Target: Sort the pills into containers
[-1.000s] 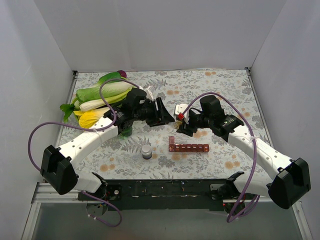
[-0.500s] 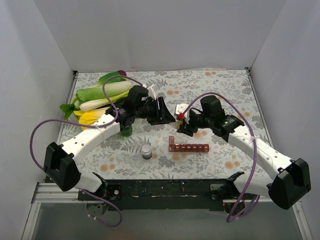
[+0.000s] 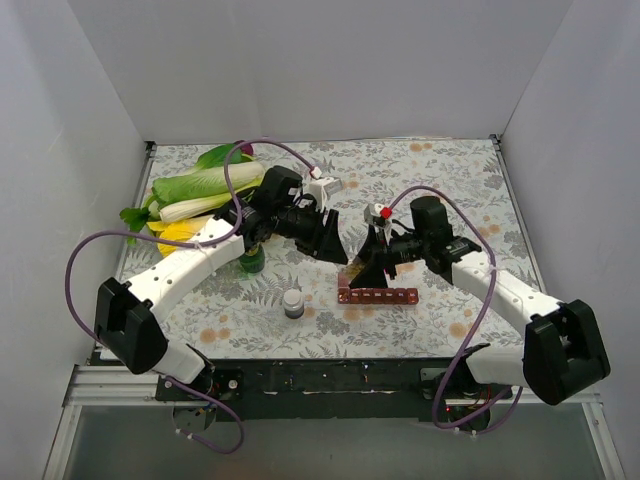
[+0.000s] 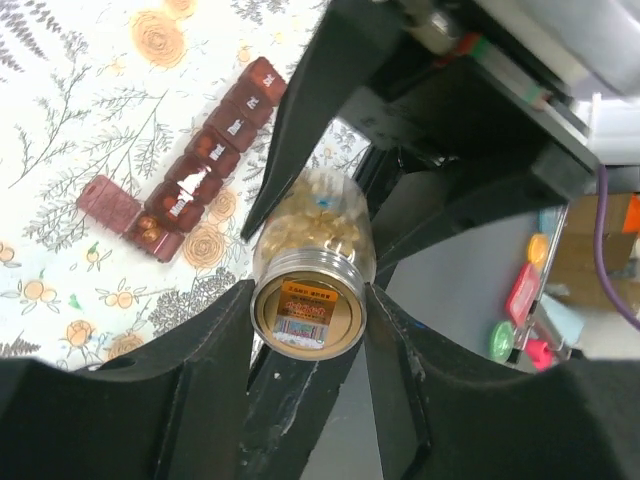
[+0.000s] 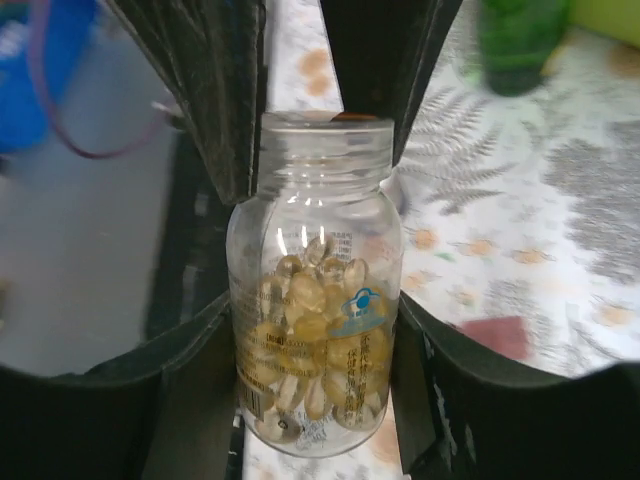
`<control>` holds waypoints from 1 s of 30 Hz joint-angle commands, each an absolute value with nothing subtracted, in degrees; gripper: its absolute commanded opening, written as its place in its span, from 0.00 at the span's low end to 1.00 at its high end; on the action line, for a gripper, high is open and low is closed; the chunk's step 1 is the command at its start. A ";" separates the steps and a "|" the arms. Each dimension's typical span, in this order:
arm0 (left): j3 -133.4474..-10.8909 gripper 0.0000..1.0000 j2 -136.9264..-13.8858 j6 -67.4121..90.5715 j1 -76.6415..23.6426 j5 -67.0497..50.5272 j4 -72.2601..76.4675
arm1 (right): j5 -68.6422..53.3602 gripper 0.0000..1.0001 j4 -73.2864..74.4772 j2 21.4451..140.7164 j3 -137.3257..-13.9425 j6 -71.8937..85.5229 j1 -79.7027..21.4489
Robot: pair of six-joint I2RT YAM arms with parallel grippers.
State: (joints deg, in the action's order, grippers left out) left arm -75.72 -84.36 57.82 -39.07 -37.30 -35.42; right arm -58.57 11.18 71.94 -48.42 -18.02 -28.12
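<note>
We find left gripper and right gripper both clamped on the bottle, pills inside. Strip: end lid open, contents unclear. We judge sorting barely begun.

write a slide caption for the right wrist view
Right claw holds a clear bottle of yellow pills, left claw gripping its neck

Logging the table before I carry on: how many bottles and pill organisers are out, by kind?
clear pill bottle, between both grippers: 1
green bottle: 1
grey bottle with white cap: 1
dark red pill organiser strip: 1
Total: 4
</note>
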 commanded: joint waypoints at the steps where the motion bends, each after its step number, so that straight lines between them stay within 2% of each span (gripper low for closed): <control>1: -73.92 0.41 -80.43 44.30 -39.64 -41.67 -39.11 | -81.38 0.01 -39.48 71.54 -38.80 22.25 -27.07; 2: -74.00 0.50 -79.98 43.95 -39.55 -40.79 -38.59 | -81.47 0.01 -44.16 72.41 -37.98 29.02 -27.24; 3: -74.26 0.69 -79.63 44.55 -39.20 -38.35 -38.06 | -81.47 0.01 -45.77 72.68 -37.88 28.92 -27.25; 5: -75.49 0.82 -78.67 47.35 -37.54 -38.23 -36.75 | -80.78 0.01 -37.75 72.77 -39.54 20.98 -27.42; 6: -75.32 0.95 -77.97 48.42 -37.01 -37.36 -35.52 | -80.34 0.01 -34.05 72.60 -40.07 17.87 -27.42; 7: -75.24 0.98 -75.96 48.95 -36.57 -37.70 -34.46 | -79.81 0.01 -27.49 72.34 -40.60 15.23 -27.42; 11: -74.36 0.98 -70.77 52.90 -34.55 -38.23 -30.33 | -76.65 0.01 -19.00 70.32 -41.66 6.34 -27.51; 13: -73.22 0.98 -68.83 56.94 -34.10 -37.45 -29.19 | -74.89 0.01 -12.60 69.87 -43.94 -2.86 -27.42; 14: -72.52 0.98 -66.47 58.95 -33.67 -37.01 -27.70 | -72.01 0.01 -3.95 69.61 -45.16 -6.64 -27.33; 17: -67.60 0.98 -63.12 68.44 -33.23 -35.95 -22.18 | -64.90 0.01 7.34 69.17 -50.00 -19.66 -27.42; 22: -61.35 0.98 -62.92 83.56 -33.05 -32.34 -18.55 | -53.37 0.01 13.18 67.59 -53.17 -29.87 -28.82; 25: -63.18 0.97 -67.74 85.08 -33.13 -32.69 -19.95 | -46.86 0.01 15.03 66.97 -53.96 -33.74 -30.66; 30: -66.61 0.87 -72.94 84.55 -33.92 -32.52 -21.09 | -41.31 0.01 16.00 66.80 -54.14 -35.77 -32.17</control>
State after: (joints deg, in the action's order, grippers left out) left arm -62.74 -71.16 82.32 -33.47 -33.65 -20.58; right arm -47.77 13.37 68.01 -51.66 -30.70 -31.14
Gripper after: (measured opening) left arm 0.908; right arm 0.599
